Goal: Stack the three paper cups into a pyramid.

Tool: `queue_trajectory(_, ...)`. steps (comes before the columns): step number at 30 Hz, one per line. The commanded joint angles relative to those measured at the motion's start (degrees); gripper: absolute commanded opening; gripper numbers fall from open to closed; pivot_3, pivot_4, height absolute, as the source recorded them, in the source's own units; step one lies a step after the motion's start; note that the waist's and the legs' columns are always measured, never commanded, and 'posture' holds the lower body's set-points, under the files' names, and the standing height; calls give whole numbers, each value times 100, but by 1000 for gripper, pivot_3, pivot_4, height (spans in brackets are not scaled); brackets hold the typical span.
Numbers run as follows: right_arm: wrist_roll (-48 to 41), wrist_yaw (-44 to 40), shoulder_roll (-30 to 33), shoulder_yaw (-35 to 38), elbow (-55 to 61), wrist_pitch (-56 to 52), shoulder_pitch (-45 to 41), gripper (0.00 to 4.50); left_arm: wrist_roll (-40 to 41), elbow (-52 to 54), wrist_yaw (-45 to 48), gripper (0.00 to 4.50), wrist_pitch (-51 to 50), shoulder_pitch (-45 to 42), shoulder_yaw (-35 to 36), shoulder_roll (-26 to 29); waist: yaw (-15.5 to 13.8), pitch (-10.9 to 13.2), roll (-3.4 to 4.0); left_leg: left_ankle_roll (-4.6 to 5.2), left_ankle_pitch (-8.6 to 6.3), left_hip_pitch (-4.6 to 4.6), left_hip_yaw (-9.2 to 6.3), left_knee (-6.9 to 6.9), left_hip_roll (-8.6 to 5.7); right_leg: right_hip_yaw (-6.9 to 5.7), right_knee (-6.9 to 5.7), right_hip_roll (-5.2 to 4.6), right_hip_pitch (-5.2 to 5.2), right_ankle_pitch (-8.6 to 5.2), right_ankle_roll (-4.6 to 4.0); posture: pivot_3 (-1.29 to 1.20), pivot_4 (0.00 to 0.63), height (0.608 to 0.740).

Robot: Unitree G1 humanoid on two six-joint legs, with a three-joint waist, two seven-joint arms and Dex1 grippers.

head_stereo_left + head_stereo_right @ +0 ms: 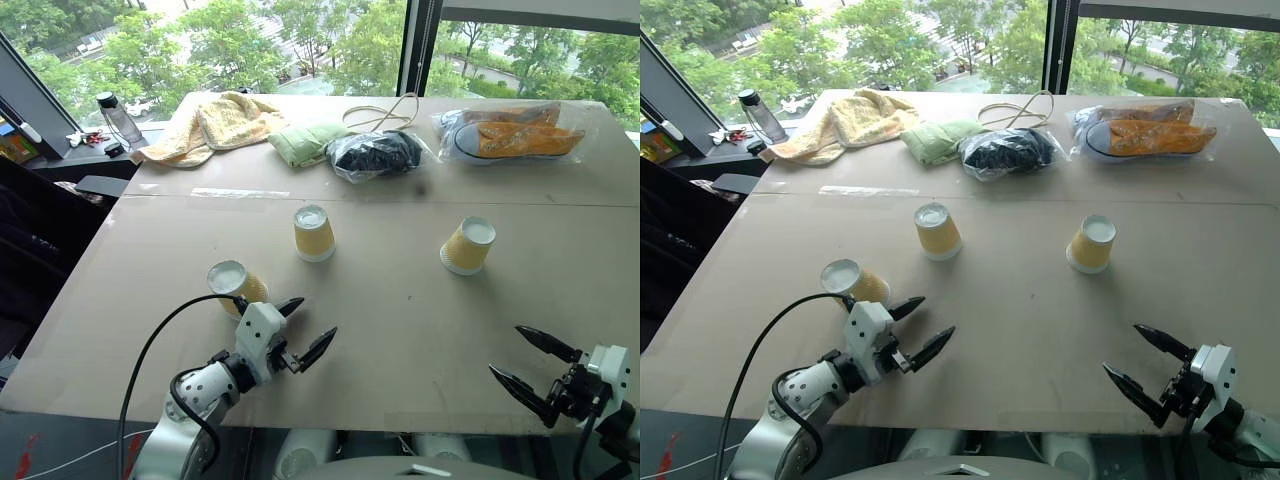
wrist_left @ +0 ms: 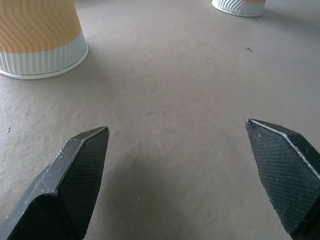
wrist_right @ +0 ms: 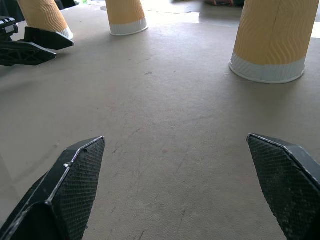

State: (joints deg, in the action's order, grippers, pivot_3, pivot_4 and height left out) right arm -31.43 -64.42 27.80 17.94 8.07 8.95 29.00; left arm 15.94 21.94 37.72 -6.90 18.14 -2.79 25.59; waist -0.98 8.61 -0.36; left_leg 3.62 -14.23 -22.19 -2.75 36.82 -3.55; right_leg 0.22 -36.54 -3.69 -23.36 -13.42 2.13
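So far nothing is stacked: three yellow-tan tapered paper cups stand upside down, apart, on the brown desk (image 1: 400, 330), near the left edge (image 1: 236, 285), mid-desk (image 1: 313, 233) and rightward (image 1: 467, 245). Left gripper (image 1: 311, 330) and right gripper (image 1: 520, 362) hang spread, empty, along the near edge.

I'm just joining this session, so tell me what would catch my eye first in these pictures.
Three yellow paper cups stand upside down and apart on the table: the left cup just behind the open left gripper, the middle cup farther back, and the right cup out to the right. The right gripper also hangs open at the near right edge. Along the far edge lie a yellow towel and bagged items.
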Motion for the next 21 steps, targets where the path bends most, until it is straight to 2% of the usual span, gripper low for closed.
queue_trajectory(1, -6, 66, -22, 16, 188, 78, 84, 4500, 46, -405, 375, 4483, 692, 158, 67, 42, 0, -1, 1, 0, 0, 0, 0, 0, 0, 0, 0, 0, 0, 0, 0, 0, 150, 740)
queue_trajectory(4, 8, 60, -53, -37, 117, 113, 47, 4500, 4, -1464, 874, 4483, 1921, 434, 163, -19, 15, -15, 19, 0, 0, 2, 1, -3, 0, 0, 1, 0, 0, -1, -1, 0, 150, 740)
queue_trajectory(9, 7, -14, -34, -93, -21, 148, -49, 4500, 67, -2181, 1132, 4483, 2877, 542, 256, -90, 18, -50, 50, 1, 0, 12, 9, -9, 6, 0, 2, -4, 1, -1, -2, 0, 150, 740)
queue_trajectory(16, 26, -194, -7, -147, -294, 228, -196, 4500, 98, -2610, 1220, 4483, 3467, 582, 269, -115, 24, -72, 71, 6, -4, 44, 59, -13, 40, -64, -1, -50, 12, -11, 16, 0, 150, 740)
queue_trajectory(21, 24, -282, -30, -192, -411, 281, -266, 4500, -25, -2081, 820, 4483, 3094, 475, 173, -154, 12, -76, 78, 7, -8, 49, 67, -12, 56, -89, -1, -52, 10, -8, 11, 0, 150, 740)
